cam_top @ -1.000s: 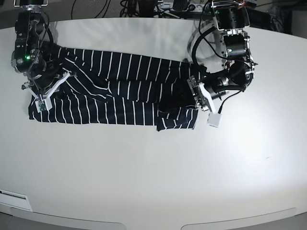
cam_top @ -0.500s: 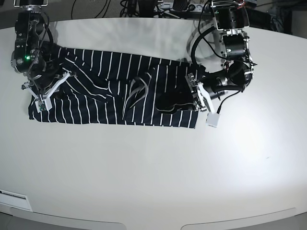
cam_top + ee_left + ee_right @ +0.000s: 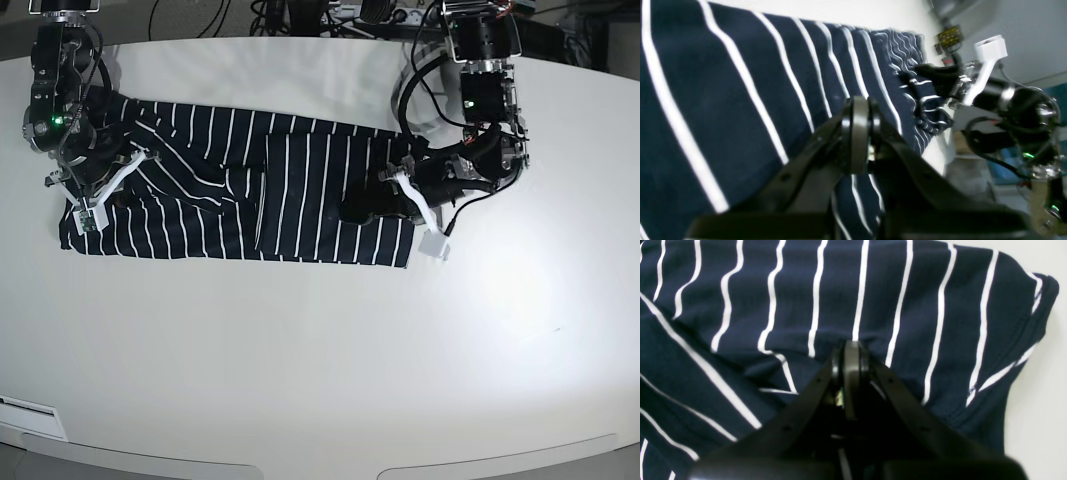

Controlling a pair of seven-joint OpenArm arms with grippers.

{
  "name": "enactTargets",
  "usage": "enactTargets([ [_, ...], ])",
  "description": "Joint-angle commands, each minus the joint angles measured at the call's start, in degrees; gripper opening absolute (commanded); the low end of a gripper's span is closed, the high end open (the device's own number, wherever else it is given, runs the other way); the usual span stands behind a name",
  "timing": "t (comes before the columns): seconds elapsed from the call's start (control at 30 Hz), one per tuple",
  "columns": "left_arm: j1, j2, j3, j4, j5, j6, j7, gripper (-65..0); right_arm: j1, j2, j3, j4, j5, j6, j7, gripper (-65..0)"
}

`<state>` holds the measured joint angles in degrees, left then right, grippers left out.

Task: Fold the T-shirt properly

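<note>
Clearly, the fold is only part done: the dark navy cotton T-shirt with thin white stripes [image 3: 235, 195] lies stretched in a long band across the upper half of the pale round-edged table [image 3: 320, 350], and 1 end panel has been turned over onto the middle, its stripes running upright where the rest slant.

Judging by this, the step in hand is the lengthwise fold, bringing the ends toward the centre. The next move calls for the turned panel to be laid flat and square with the band's edges, and for the other end, under the right arm, to be brought across in the same way; the loose wrinkle near the middle would want smoothing first.

The left gripper [image 3: 858, 133] has its jaws fully together. In the left wrist view the tips sit against the striped cloth, yet whether any fabric is pinched between them I cannot tell.

The right gripper [image 3: 850, 366] is also closed tight. In the right wrist view its tips press into a small pucker of cloth near a hemmed corner, and the fabric gathers toward them, so I judge it to have hold of the T-shirt there. In the base view this gripper sits over the shirt's far end, well apart from the left one.
</note>
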<state>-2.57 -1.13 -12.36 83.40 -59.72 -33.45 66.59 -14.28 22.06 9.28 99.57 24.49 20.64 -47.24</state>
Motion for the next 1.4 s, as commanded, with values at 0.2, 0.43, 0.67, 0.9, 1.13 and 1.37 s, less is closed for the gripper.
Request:
enactTargets([
  [0.2,0.4,0.0,3.1,0.9,21.7,6.9,-9.1,-65.0,0.5,0.8,0.2,1.1,0.2,-0.5,-3.0,-56.7],
  [0.43,0.5,-2.8,3.0,0.9,23.6,10.8,-9.4,-65.0,4.9,3.8,0.6,14.3,0.7,-3.2,-4.0,-37.7],
  [0.67,0.0,-7.2,3.0,0.9,27.3,14.0,-8.3,-65.0,5.1,5.3,11.2,14.7,2.3,-8.5,-4.6,-37.7],
  [0.9,-0.3,-7.5,3.0,0.9,24.5,13.6,-6.4,-65.0,5.4,5.3,17.4,-5.6,26.3,0.8,-10.0,-37.7],
  [1.13,-0.3,-7.5,3.0,0.9,24.3,12.9,-6.1,-65.0,8.4,5.4,19.7,-19.8,45.7,9.8,-23.2,-37.7],
  [1.37,-0.3,-7.5,3.0,0.9,23.0,12.9,-5.7,-65.0,8.3,5.2,16.9,-20.3,58.0,13.6,-28.3,-37.8],
])
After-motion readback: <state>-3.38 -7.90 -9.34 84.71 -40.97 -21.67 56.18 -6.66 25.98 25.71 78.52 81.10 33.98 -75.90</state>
